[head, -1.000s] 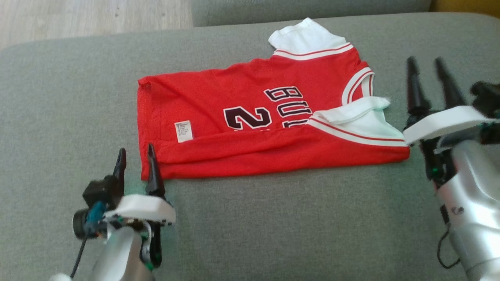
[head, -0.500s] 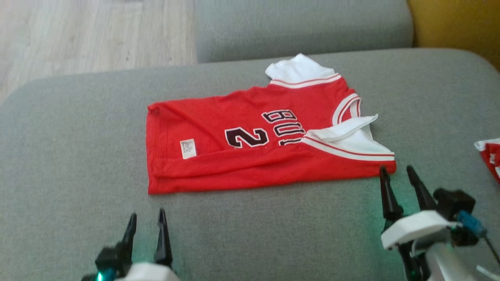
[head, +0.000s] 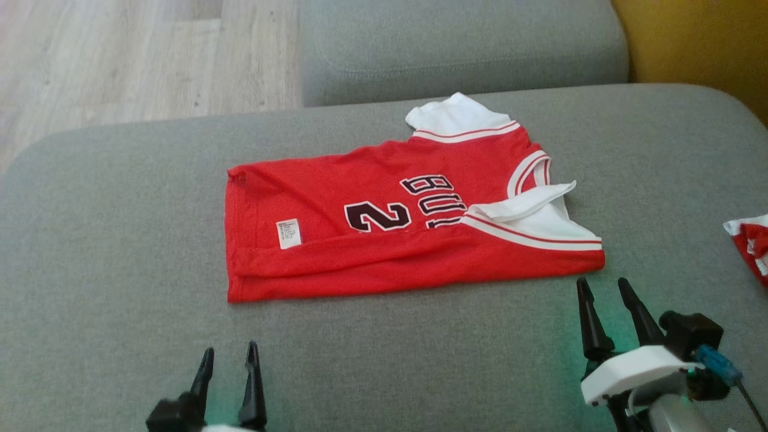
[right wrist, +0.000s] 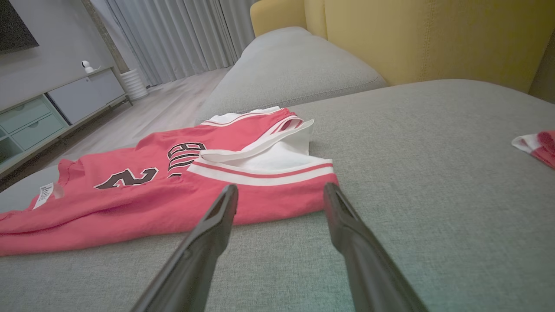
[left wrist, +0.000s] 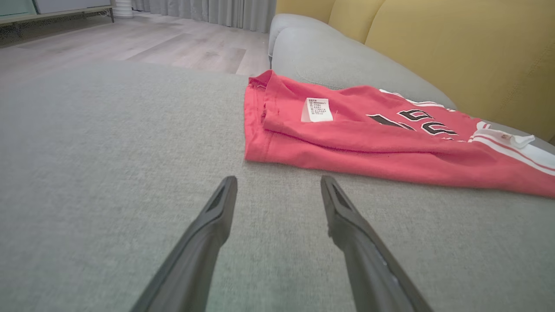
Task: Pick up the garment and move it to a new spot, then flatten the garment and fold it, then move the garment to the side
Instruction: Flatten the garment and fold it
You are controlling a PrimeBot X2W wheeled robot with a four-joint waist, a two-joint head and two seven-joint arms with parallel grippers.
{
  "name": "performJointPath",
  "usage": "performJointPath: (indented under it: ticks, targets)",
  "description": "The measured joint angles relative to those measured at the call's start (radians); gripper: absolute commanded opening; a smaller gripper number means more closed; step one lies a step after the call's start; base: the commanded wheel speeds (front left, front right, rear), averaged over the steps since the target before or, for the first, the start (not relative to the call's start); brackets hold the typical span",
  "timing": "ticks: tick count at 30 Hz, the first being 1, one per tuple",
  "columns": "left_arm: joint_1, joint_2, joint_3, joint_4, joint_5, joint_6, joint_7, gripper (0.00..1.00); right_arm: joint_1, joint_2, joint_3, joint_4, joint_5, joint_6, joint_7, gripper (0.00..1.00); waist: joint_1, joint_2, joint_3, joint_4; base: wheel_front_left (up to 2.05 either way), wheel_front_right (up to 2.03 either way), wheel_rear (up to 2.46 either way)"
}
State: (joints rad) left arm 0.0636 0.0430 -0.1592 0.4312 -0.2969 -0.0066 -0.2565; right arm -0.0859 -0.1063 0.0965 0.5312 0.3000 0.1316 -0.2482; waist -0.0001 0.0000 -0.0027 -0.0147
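While both of your arms reach forward low over the grey seat cushion (head: 120,240), neither claw has anything in it. Your left gripper (head: 230,348) points straight ahead with its two dark fingers spread and only cushion fabric between them. Your right gripper (head: 602,281) is posed the same way, fingers parted and empty, with its white wrist housing (head: 636,372) behind them.

The red jersey (head: 372,240) lies flat on the cushion, folded lengthwise. From the left claw, its hem corner is ahead and a little to the right, apart from the fingertips, and its white care label (head: 288,233) is further ahead on top of the cloth. From the right claw, the shoulder end with the white sleeve and striped trim is just ahead and to the left. The nearest red corner is close to the fingertips but not touching them.

Well off to the right of the right claw, a scrap of another red and white garment (head: 750,246) rests on the same cushion. Beyond the jersey sits a second grey cushion (head: 462,48) against a yellow backrest (head: 690,42). Pale wooden floor (head: 120,60) runs past the left claw's side towards grey curtains (right wrist: 173,39) and a low cabinet (right wrist: 43,112).
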Motion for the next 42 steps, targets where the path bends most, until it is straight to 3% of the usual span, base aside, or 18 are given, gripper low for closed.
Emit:
performJointPath:
  ticks: [10, 18, 27, 28, 29, 31, 39, 42]
  targets:
    - [-0.228, -0.001, 0.0, 0.1, -0.022, 0.007, 0.0, 1.0, -0.098, -0.013, 0.014, -0.021, 0.04, 0.0, 0.0, 1.0, 0.0003, 0.0, 0.117, -0.013, 0.0, 0.0, 0.0]
    - [-0.303, -0.003, 0.022, 0.246, -0.054, 0.041, 0.0, 1.0, -0.153, -0.028, 0.03, -0.024, 0.055, 0.0, 0.0, 1.0, 0.0004, 0.0, 0.18, -0.042, 0.0, 0.0, 0.0]
    - [-0.375, -0.003, 0.039, 0.306, -0.074, 0.041, -0.003, 1.0, -0.177, -0.033, 0.029, -0.005, 0.061, 0.0, 0.0, 1.0, 0.0002, 0.0, 0.221, -0.058, 0.0, 0.0, 0.0]
    - [-0.379, -0.003, 0.035, 0.316, -0.077, 0.04, -0.007, 0.75, -0.182, -0.033, 0.029, 0.008, 0.061, 0.0, 0.0, 1.0, 0.0002, 0.0, 0.223, -0.058, 0.0, 0.0, 0.0]
    - [-0.384, -0.003, 0.031, 0.328, -0.083, 0.036, -0.009, 0.42, -0.187, -0.033, 0.029, 0.021, 0.061, 0.0, 0.0, 1.0, 0.0001, 0.0, 0.225, -0.057, 0.0, 0.0, 0.0]
    - [-0.398, -0.002, 0.026, 0.348, -0.094, 0.031, -0.013, 0.0, -0.195, -0.032, 0.029, 0.044, 0.061, 0.0, 0.0, 1.0, 0.0001, 0.0, 0.229, -0.056, 0.0, 0.0, 0.0]
    - [-0.416, -0.001, -0.011, 0.364, -0.126, 0.02, -0.015, 0.0, -0.258, -0.012, 0.026, 0.199, 0.065, 0.0, 0.0, 1.0, 0.0001, 0.0, 0.233, -0.042, 0.0, 0.0, 0.0]
    - [-0.418, 0.0, -0.021, 0.363, -0.132, 0.02, -0.015, 0.0, -0.278, 0.006, 0.032, 0.257, 0.121, 0.0, 0.0, 1.0, 0.0002, 0.0, 0.233, -0.039, 0.0, 0.0, 0.0]
